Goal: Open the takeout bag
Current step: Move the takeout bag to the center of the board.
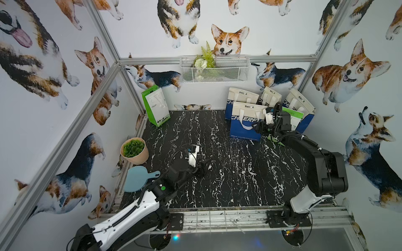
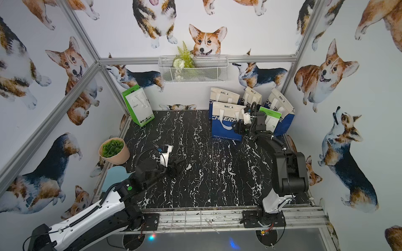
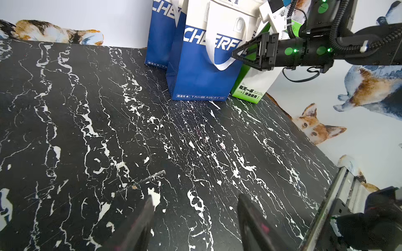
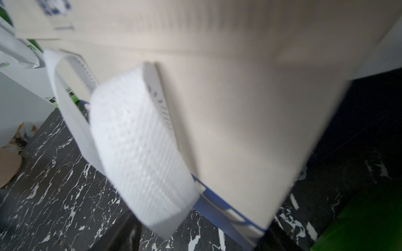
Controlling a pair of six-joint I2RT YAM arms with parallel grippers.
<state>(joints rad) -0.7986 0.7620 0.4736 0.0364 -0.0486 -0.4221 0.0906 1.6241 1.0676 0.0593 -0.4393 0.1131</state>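
Observation:
The takeout bag (image 1: 243, 125) (image 2: 224, 127), cream above and blue below with white strap handles, stands upright at the back right of the black marble table. Its top looks shut. My right gripper (image 1: 257, 127) (image 2: 237, 127) is low against the bag's right edge. The blurred right wrist view has the right gripper (image 4: 202, 231) open, fingers far apart. A hanging white handle (image 4: 139, 141) and the bag's lower corner (image 4: 239, 108) lie between them. My left gripper (image 1: 205, 166) (image 3: 194, 198) hovers open over bare marble near the middle, with nothing between its fingers.
More blue-and-cream bags (image 1: 241, 96) and a green bag (image 1: 293, 118) crowd close behind the right arm. A green-and-white bag (image 1: 155, 105) leans at the back left. A potted plant (image 1: 134, 151) and a blue paddle board (image 1: 139, 178) sit at the left edge.

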